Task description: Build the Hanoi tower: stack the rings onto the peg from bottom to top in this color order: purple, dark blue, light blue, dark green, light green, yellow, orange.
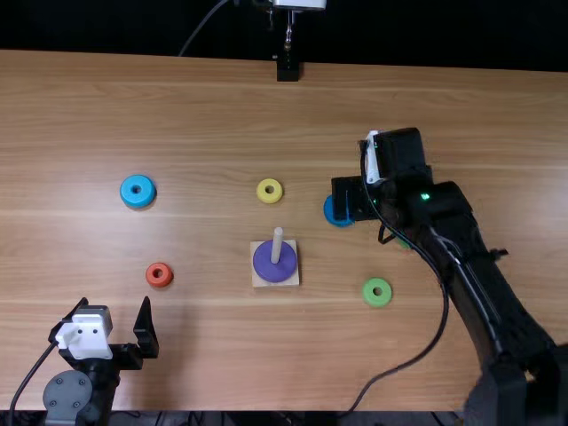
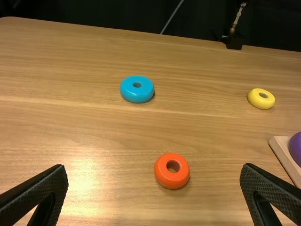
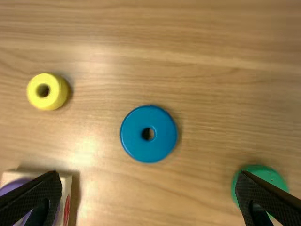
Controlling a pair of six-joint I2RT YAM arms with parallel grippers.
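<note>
The purple ring sat around the peg as the bottom layer, so the right claw, spread wide, was over the dark blue ring, presumably to take it next. The left claw (spare, it seemed) was spread too, near the orange ring. The peg stood upright, long axis vertical; the dark blue ring lay flat on the bench, hole upward.

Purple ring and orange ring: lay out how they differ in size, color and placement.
The purple ring is clearly wider than the orange ring. The purple ring is around the peg, over its square base, while the orange ring lies directly on the table. Purple versus orange aside, both are round rings.
</note>
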